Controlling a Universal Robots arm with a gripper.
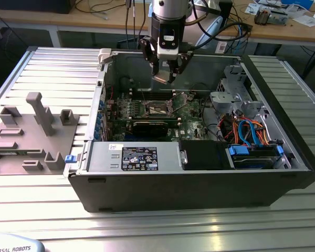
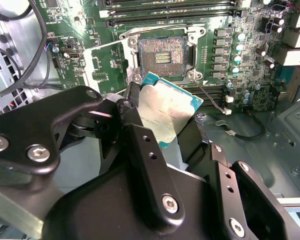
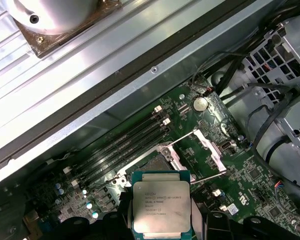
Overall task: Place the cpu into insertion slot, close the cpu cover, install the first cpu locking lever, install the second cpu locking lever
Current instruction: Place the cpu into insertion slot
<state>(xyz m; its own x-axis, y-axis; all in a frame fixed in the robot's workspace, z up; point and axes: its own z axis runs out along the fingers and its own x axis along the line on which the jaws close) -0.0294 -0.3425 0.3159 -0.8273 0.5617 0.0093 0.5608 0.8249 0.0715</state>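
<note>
Cpu (image 3: 161,207) in claw (image 1: 166,76) above insertion slot (image 2: 163,56)

Exterior view overlooks case (image 1: 189,194); wrist views close above insertion slot (image 2: 162,52).

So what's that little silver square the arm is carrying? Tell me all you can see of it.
It is a small, flat, square chip with a dull silver metal top bearing faint print and a thin teal-green rim. The gripper holds it by its edges between black fingers, clear of the green circuit board. It hangs tilted above the open square socket, not yet in it, touching nothing else.
</note>
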